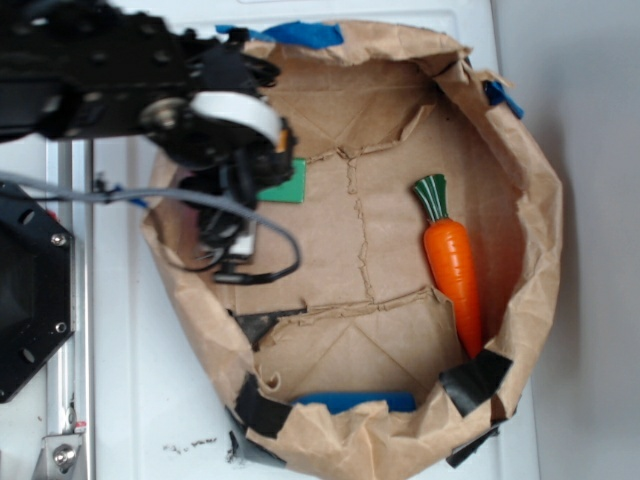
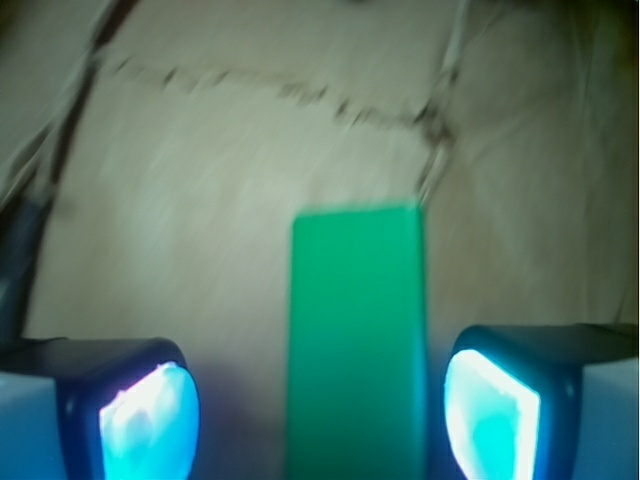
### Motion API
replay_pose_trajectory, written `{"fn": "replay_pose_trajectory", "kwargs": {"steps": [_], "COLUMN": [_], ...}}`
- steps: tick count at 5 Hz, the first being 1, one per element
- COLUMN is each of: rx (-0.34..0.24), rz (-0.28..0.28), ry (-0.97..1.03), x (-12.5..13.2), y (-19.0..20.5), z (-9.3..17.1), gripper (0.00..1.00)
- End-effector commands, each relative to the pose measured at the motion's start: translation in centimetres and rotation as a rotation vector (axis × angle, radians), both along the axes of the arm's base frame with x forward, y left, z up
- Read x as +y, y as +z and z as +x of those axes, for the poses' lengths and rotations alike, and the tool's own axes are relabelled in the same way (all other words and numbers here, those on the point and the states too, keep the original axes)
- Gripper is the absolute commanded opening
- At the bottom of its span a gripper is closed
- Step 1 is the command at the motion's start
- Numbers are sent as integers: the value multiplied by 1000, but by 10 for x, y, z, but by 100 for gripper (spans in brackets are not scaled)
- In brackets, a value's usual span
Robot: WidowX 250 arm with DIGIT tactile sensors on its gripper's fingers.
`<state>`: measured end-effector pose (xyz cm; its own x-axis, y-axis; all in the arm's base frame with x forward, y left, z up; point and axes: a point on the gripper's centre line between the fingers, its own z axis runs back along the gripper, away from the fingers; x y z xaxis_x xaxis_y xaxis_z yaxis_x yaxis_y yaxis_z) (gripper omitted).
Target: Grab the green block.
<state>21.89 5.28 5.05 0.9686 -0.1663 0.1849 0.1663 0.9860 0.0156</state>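
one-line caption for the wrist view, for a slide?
Open gripper straddling the green block on brown paper, fingers clear of both long sides.

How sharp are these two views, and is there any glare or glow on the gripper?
Wrist view: soft and blurred overall, the green block readable, fingers glowing cyan. Exterior view: sharper, evenly lit, with the gripper dark and hard to read.

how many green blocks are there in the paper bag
1. The green block lies on the bag floor at the left, mostly under the gripper, between its open fingers. The arm could hide another.
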Motion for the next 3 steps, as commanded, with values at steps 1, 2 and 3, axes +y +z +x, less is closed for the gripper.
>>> {"fn": "replay_pose_trajectory", "kwargs": {"steps": [1, 2, 3], "rx": [-68, -54, -51], "rz": [43, 35, 39], "ry": [17, 10, 3], "x": [1, -1, 0], "y": [3, 6, 7], "z": [54, 46, 33], "gripper": [100, 100, 100]}}
